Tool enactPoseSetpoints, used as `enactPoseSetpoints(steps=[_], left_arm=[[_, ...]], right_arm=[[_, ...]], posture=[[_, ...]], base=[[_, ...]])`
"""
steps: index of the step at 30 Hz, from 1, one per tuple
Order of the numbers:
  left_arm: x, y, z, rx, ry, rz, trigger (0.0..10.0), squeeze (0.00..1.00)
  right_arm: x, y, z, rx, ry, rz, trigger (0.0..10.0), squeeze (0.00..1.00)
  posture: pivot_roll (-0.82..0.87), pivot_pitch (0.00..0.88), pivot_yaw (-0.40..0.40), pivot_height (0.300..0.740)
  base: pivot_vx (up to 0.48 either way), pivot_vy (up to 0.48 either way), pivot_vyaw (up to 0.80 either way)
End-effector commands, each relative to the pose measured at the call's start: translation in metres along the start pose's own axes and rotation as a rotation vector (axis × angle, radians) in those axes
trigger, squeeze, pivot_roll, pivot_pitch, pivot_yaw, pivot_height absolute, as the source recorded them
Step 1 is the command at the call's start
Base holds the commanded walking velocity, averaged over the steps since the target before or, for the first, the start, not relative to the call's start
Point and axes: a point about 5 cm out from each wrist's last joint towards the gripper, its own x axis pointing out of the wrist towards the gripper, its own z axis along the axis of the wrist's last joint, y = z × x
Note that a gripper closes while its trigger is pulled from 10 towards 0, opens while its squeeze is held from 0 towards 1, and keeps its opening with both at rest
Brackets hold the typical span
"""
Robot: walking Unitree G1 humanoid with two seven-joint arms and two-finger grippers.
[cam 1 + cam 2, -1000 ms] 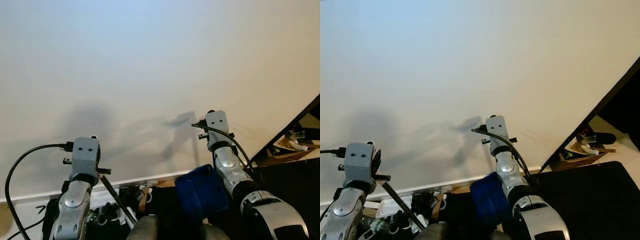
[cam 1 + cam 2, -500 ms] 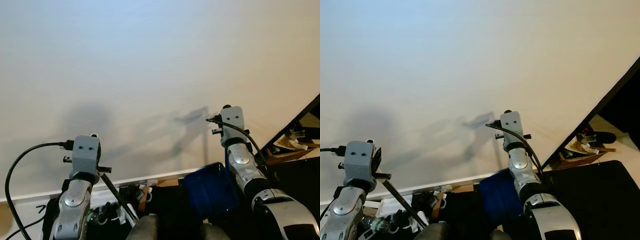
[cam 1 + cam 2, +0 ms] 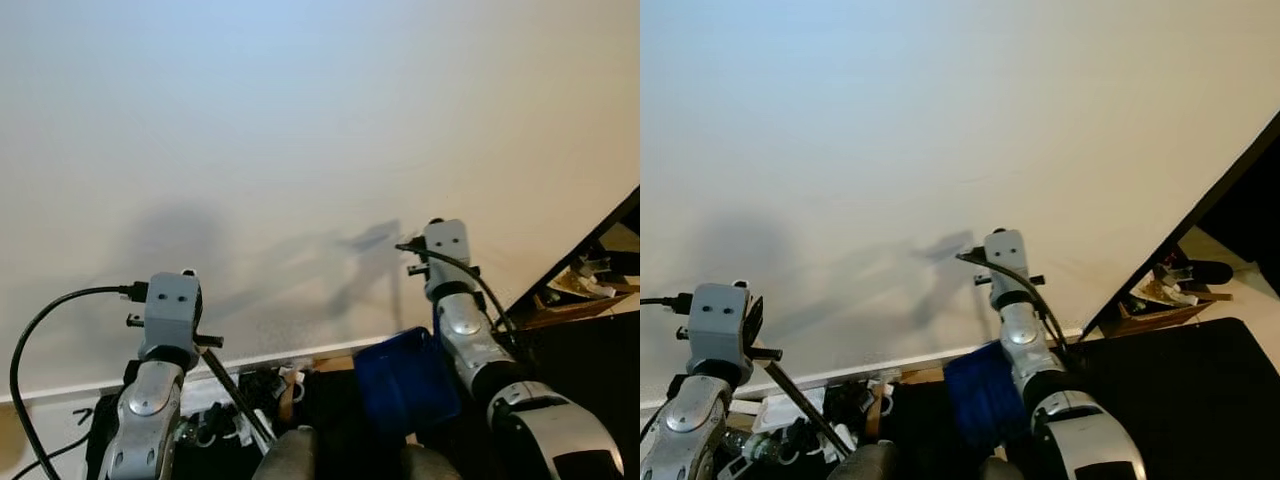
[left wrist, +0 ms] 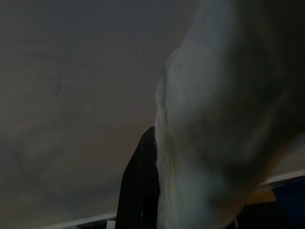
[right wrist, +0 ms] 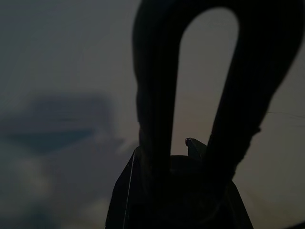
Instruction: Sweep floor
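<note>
Judging by the thin dark rod (image 3: 232, 400) that slants from the left wrist block down toward the bottom centre of the frame, the sweeping tool is a long, light, stiff stick. It should be easy to lift but will lever hard against a wrist when the far end drags. Its working end is hidden low in the frame, so I cannot tell what kind of head it carries. The left hand (image 4: 142, 188) looks out on a pale blurred mass in a very dark picture, and I cannot tell whether it is clenched or released.

The blue dustpan (image 3: 405, 385) (or so the flat blue shape suggests) sits at the lower centre-right, tucked just under the right forearm. It looks like thin moulded plastic: light, rigid and a little slick. The right hand (image 5: 167, 164) appears clenched on a dark looped handle (image 5: 200, 86) that rises straight out from between its fingers. I take this to be the pan's own grip, held near the base of the loop, which seems the sensible place.

Both arms are raised toward the plain pale wall (image 3: 300, 150). Below it a white skirting board (image 3: 280, 357) runs across the lower left. Small clutter (image 3: 215, 425) lies beneath the skirting board, near the rod.
</note>
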Motion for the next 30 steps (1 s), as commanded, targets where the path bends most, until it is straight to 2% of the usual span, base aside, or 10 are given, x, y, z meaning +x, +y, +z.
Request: enactPoseSetpoints(steps=[1, 2, 8, 19, 24, 25, 26, 29, 30], left_arm=[[-0.003, 0.005, 0.003, 0.019, -0.006, 0.004, 10.0, 0.00], [-0.003, 0.005, 0.003, 0.018, -0.006, 0.007, 10.0, 0.00], [-0.003, 0.005, 0.003, 0.016, -0.008, 0.011, 10.0, 0.00], [-0.002, 0.002, 0.004, 0.014, -0.007, -0.002, 10.0, 0.00], [-0.001, 0.002, 0.004, 0.015, -0.008, -0.004, 10.0, 0.00], [0.000, 0.002, 0.005, 0.015, -0.009, -0.004, 10.0, 0.00], [0.000, 0.002, 0.004, 0.014, -0.010, -0.004, 10.0, 0.00], [-0.001, 0.000, 0.004, 0.011, -0.010, -0.005, 10.0, 0.00], [-0.001, -0.002, 0.003, 0.006, -0.009, -0.005, 10.0, 0.00]], right_arm=[[0.003, 0.005, 0.004, 0.003, 0.000, 0.011, 10.0, 0.00], [0.003, 0.012, 0.006, 0.003, 0.002, 0.030, 10.0, 0.00], [0.005, 0.016, 0.010, 0.008, -0.009, 0.039, 10.0, 0.00], [0.002, -0.001, 0.004, -0.049, -0.018, -0.039, 10.0, 0.00], [-0.002, 0.005, -0.003, -0.069, 0.009, -0.025, 10.0, 0.00], [-0.007, 0.016, -0.007, -0.086, 0.016, 0.044, 10.0, 0.00], [-0.009, 0.020, -0.009, -0.094, 0.016, 0.072, 10.0, 0.00], [-0.012, 0.024, -0.012, -0.113, 0.023, 0.117, 10.0, 0.00], [-0.014, 0.026, -0.016, -0.163, 0.035, 0.173, 10.0, 0.00]], posture=[[0.30, 0.116, 0.028, 0.740], [0.31, 0.116, 0.026, 0.740], [0.30, 0.116, 0.024, 0.740], [0.30, 0.113, 0.032, 0.740], [0.29, 0.109, 0.031, 0.740], [0.29, 0.108, 0.025, 0.740], [0.29, 0.109, 0.021, 0.740], [0.28, 0.108, 0.014, 0.740], [0.28, 0.106, 0.003, 0.740]], base=[[0.000, 0.000, 0.00], [0.000, 0.000, 0.00], [0.000, 0.000, 0.00], [0.000, 0.000, 0.00], [0.000, 0.000, 0.00], [0.000, 0.000, 0.00], [0.000, 0.000, 0.00], [0.000, 0.000, 0.00], [0.000, 0.000, 0.00]])
